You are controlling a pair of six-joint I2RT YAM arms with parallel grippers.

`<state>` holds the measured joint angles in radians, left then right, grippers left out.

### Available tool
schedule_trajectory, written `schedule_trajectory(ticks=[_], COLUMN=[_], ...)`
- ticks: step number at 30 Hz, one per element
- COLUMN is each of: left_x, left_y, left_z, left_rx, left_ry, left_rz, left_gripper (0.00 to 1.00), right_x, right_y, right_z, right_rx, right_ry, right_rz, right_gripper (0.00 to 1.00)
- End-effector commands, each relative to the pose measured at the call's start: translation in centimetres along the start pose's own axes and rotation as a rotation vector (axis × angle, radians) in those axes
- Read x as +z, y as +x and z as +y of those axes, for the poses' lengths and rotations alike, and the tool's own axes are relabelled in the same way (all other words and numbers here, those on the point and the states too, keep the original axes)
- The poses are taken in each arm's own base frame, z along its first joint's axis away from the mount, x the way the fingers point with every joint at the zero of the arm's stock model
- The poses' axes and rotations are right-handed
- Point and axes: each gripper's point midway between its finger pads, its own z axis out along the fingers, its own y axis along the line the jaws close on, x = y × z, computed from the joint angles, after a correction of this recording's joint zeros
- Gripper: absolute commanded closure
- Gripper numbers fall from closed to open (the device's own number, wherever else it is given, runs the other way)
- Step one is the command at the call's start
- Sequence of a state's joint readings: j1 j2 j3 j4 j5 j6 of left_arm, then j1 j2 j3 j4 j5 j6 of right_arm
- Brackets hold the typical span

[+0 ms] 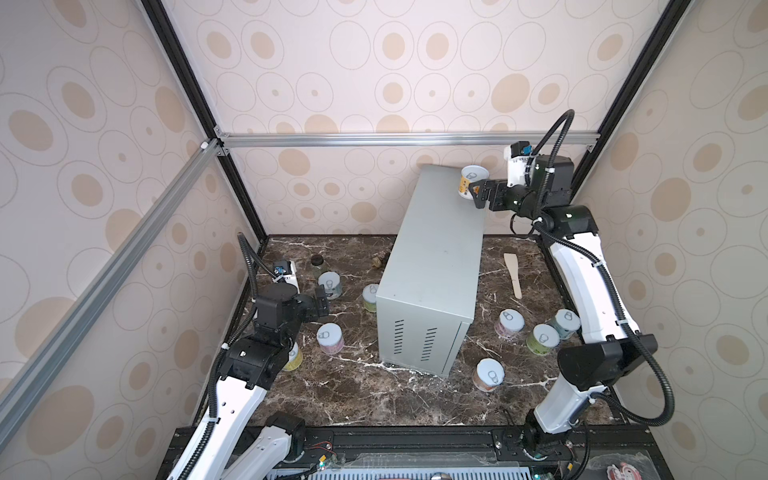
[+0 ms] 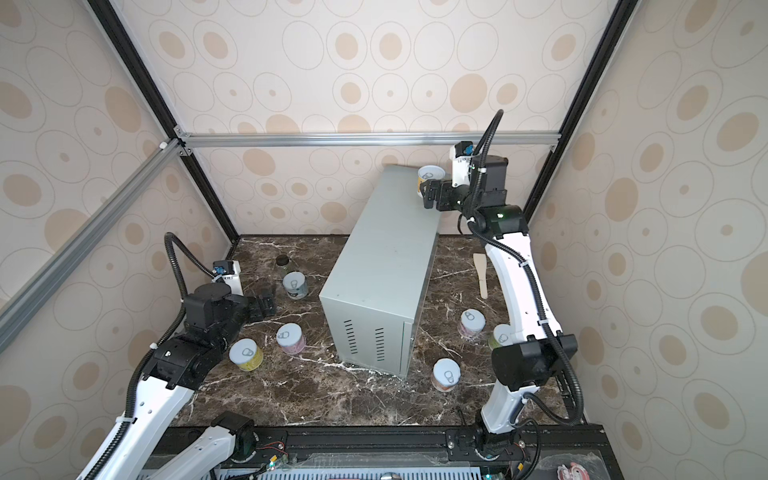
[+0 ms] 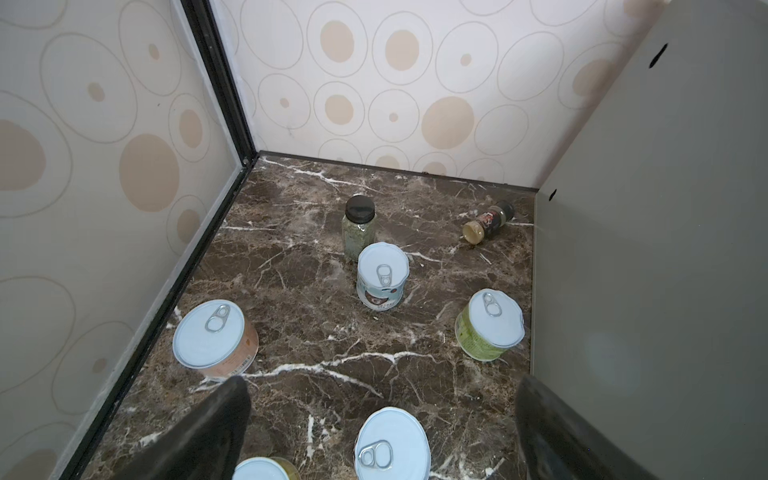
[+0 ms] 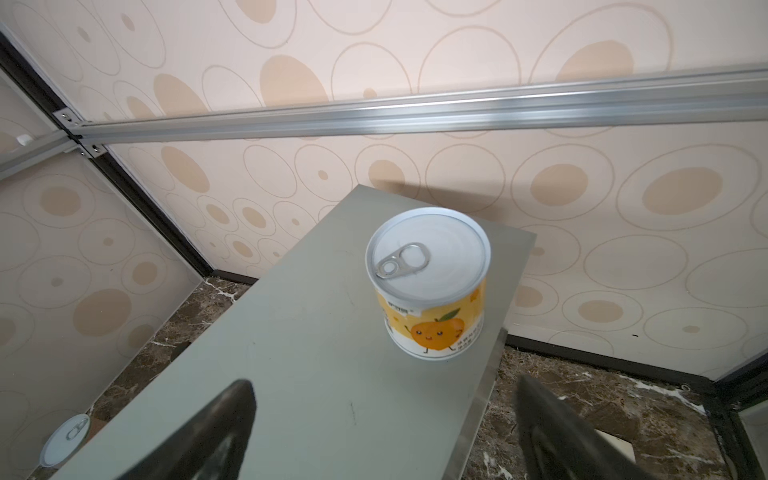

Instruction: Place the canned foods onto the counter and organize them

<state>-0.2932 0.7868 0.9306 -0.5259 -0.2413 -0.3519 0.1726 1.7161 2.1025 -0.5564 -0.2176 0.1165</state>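
The counter (image 1: 436, 257) is a tall grey box on the marble. A yellow can (image 1: 471, 180) stands upright on its far right corner, also clear in the right wrist view (image 4: 428, 282). My right gripper (image 4: 386, 384) hangs open just short of that can, with nothing between its fingers. Several cans stand on the marble: white-blue (image 1: 330, 284), green (image 1: 371, 297) and pink (image 1: 330, 336) on the left, pink (image 1: 510, 324), green (image 1: 543, 338) and orange (image 1: 489, 374) on the right. My left gripper (image 3: 382, 380) is open high over the left cans, holding nothing.
A black-lidded glass jar (image 3: 359, 226) stands behind the white-blue can (image 3: 382, 276). A spice bottle (image 3: 488, 222) lies on its side near the counter. A wooden spatula (image 1: 513, 274) lies right of the counter. Patterned walls and a metal frame bar (image 1: 395, 139) enclose the space.
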Motion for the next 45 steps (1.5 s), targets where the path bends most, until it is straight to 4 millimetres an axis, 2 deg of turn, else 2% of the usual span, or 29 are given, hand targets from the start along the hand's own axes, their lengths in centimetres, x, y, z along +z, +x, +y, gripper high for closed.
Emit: schedule_trajectory(ticks=[1, 4, 8, 11, 14, 19, 22, 27, 34, 40, 45], left_x=[-0.8, -0.7, -0.1, 0.1, 0.3, 1.3, 1.8, 2.4, 2.0, 1.5, 1.7], left_y=[1.2, 2.3, 3.9, 4.5, 4.9, 6.5, 7.8, 9.7, 11.2, 12.3, 14.6], left_z=[1.5, 2.9, 4.1, 4.6, 4.7, 5.7, 7.3, 9.4, 11.9, 14.0, 14.7], left_rx=[-0.052, -0.076, -0.086, -0.106, -0.118, -0.16, -0.195, -0.245, -0.312, -0.371, -0.477], left_ry=[-0.053, -0.134, -0.223, -0.262, -0.262, -0.303, -0.384, -0.478, -0.561, -0.655, -0.708], left_rz=[0.024, 0.065, 0.144, 0.172, 0.178, 0.221, 0.261, 0.337, 0.358, 0.379, 0.427], left_gripper=[0.01, 0.01, 0.01, 0.01, 0.01, 0.01, 0.01, 0.01, 0.01, 0.01, 0.01], right_x=[-1.7, -3.8, -6.7, -8.7, -11.6, -15.7, -17.1, -16.9, -14.8, -13.2, -12.4], right_y=[0.3, 0.1, 1.5, 3.7, 6.1, 11.1, 13.7, 19.1, 26.1, 29.5, 30.7], right_z=[0.6, 0.8, 0.3, -0.3, -1.2, -4.4, -5.6, -7.1, -8.6, -9.3, -9.6], right_rx=[0.025, 0.038, 0.084, 0.131, 0.166, 0.316, 0.383, 0.499, 0.632, 0.674, 0.68], right_ry=[-0.013, 0.0, 0.061, 0.11, 0.176, 0.276, 0.325, 0.361, 0.374, 0.368, 0.36], right_rz=[0.012, 0.0, 0.024, 0.047, 0.044, 0.05, 0.029, 0.047, 0.055, 0.056, 0.064], right_gripper=[0.01, 0.01, 0.01, 0.01, 0.01, 0.01, 0.01, 0.01, 0.01, 0.01, 0.01])
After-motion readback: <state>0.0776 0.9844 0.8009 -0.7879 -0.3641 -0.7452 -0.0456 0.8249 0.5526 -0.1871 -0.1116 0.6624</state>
